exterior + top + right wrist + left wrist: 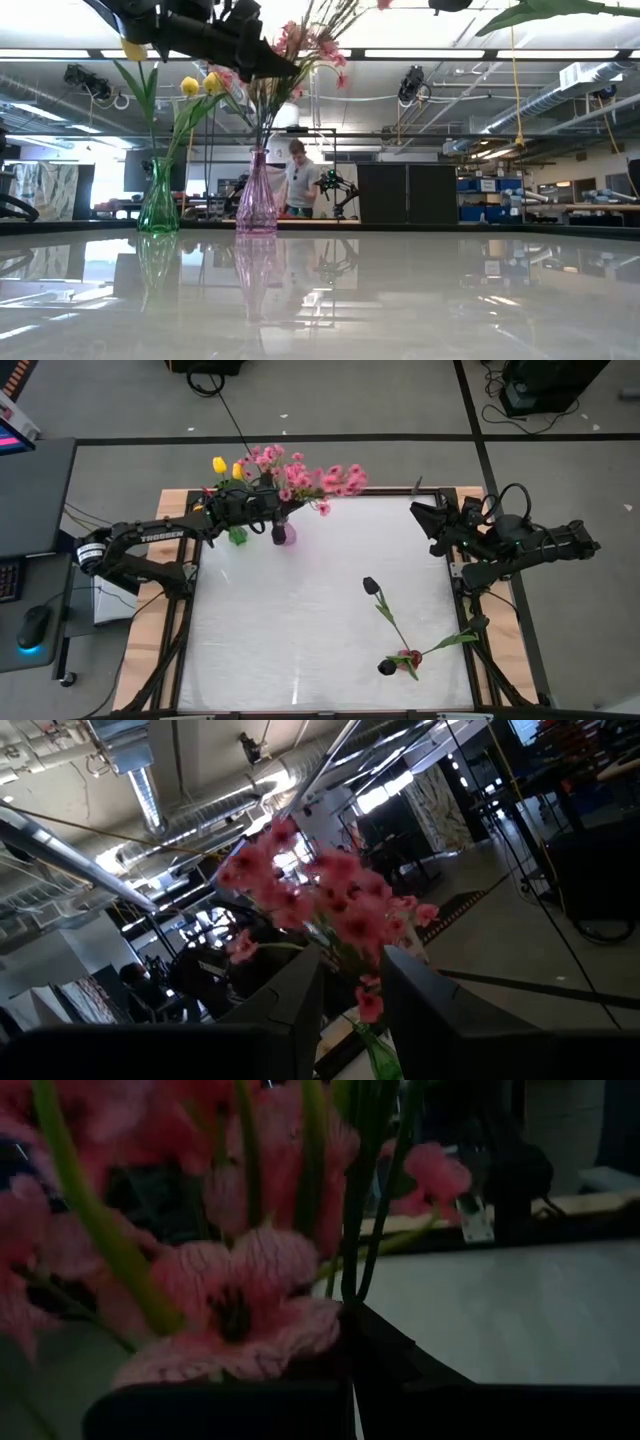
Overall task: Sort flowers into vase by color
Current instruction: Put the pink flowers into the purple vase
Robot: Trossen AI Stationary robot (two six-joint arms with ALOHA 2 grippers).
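Left gripper [268,510] sits over the pink vase [285,534] at the far left of the worktop [300,630], jaws closed on the stems of the pink sprays [310,478], which stand in that vase. From the high view I cannot separate the sprays well enough to count them. Green vase [237,536] just left of it holds the yellow tulips [226,466]: I count three. Three vases in total.

Right gripper [425,520] rests at the far right corner, off the work, jaws part way apart and empty as far as I can see.

Left on the worktop, near right: three dark tulips, leaning out three ways, their stems standing in a small red vase. This is the third vase, for the dark ones.

Risks, my judgement:
- The pink and green vases are narrow and top-heavy; a sideways pull with the jaws clamped on the stems could tip the pink vase into the green one beside it.
- Releasing too high may let a spray spring out.
- Stems sharing the red vase could drag another tulip when one is lifted.
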